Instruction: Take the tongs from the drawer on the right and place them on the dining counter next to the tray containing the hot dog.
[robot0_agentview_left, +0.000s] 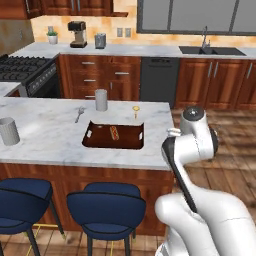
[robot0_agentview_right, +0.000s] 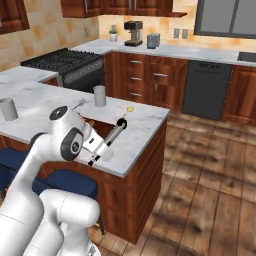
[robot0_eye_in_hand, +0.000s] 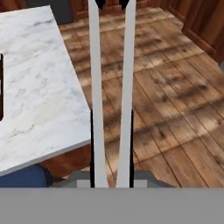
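Observation:
My gripper (robot0_eye_in_hand: 112, 151) (robot0_agentview_right: 97, 152) is shut on the tongs (robot0_eye_in_hand: 96, 87), two long pale arms with dark tips. In the right base view the tongs (robot0_agentview_right: 116, 132) slant up over the near right corner of the dining counter (robot0_agentview_right: 140, 127). In the hand view they hang over the wood floor just off the counter's edge (robot0_eye_in_hand: 39, 87). The dark tray (robot0_agentview_left: 90, 131) lies on the dining counter (robot0_agentview_left: 50, 135), left of the gripper, with the hot dog (robot0_agentview_left: 114, 132) inside. The top right drawer under the back counter stands open.
Two grey cups (robot0_agentview_left: 101, 100) (robot0_agentview_left: 8, 131), a small utensil (robot0_agentview_left: 80, 114) and a small yellow thing (robot0_agentview_left: 135, 108) stand on the island. Blue stools (robot0_agentview_left: 105, 205) sit at its near side. A stove (robot0_agentview_left: 25, 67) is at the left. Open wood floor (robot0_agentview_right: 200, 180) lies to the right.

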